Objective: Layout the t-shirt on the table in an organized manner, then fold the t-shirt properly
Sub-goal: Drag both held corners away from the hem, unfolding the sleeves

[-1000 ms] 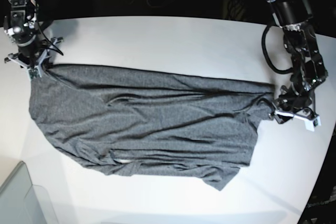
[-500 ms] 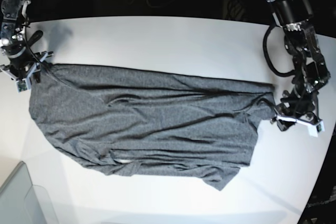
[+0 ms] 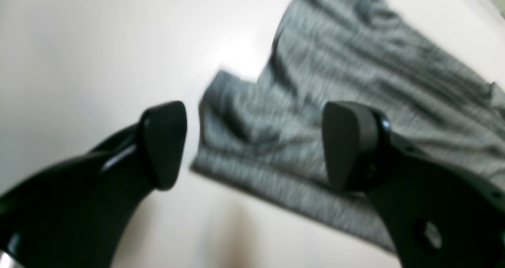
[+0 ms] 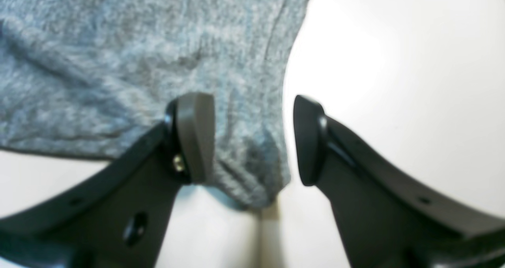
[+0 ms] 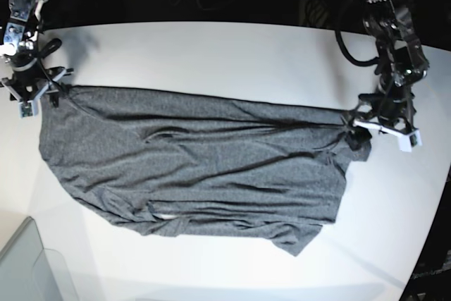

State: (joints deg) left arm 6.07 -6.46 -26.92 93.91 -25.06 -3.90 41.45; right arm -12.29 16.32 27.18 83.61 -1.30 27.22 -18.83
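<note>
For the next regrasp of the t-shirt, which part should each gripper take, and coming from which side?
Probably the two far corners. The t-shirt lies spread out but wrinkled across the table, and each corner sits between open jaws. The right gripper could drop onto the corner below it from the table's outer edge; the left gripper likewise at the opposite end, pinching the hem where the cloth lies thin.

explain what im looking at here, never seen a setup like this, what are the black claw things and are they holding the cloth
This is a two-armed robot at a white table. One picture looks down from above; the other two come from cameras on each wrist, looking past the black claws. Each claw is an end effector. A dark grey t-shirt lies spread out but wrinkled. The left end effector and the right end effector each sit at one end of the shirt, jaws apart. Neither is pinching cloth, so nothing is held. A translucent bin corner shows nearby.
</note>
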